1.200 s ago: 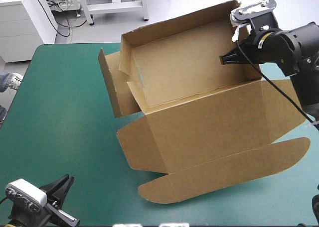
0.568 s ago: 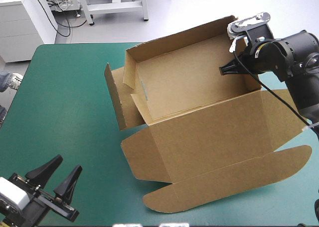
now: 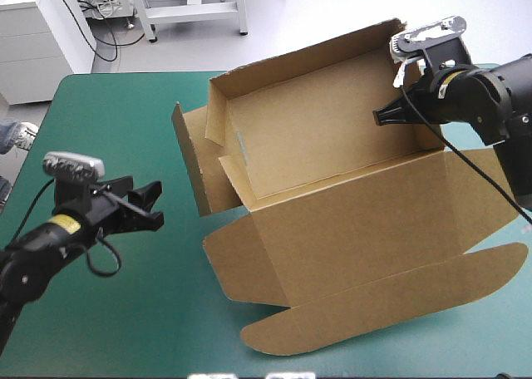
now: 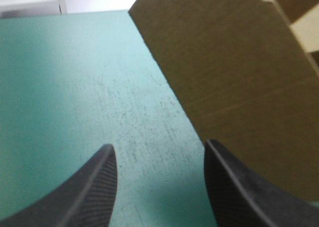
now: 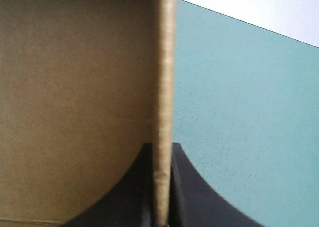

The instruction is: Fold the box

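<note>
The brown box (image 3: 324, 138) is held up as an open tray over the middle of the teal-green table, its lid (image 3: 366, 229) open toward the near edge with a rounded tuck flap. My right gripper (image 3: 391, 113) is shut on the tray's right end wall; in the right wrist view that wall's edge (image 5: 163, 87) runs straight up from between the black fingers (image 5: 187, 187). My left gripper (image 3: 148, 206) hovers open over bare cover, left of the box's loose left flap (image 3: 189, 167). In the left wrist view, brown board (image 4: 239, 77) lies ahead of my left gripper (image 4: 159, 177).
Bare teal-green cover (image 3: 108, 130) stretches left of the box and along the near edge. White cabinets and a table frame stand beyond the far edge.
My left arm has risen from the near left corner and moved forward toward the box's left flap, fingers now open. The box has shifted slightly to the right with the right gripper.
</note>
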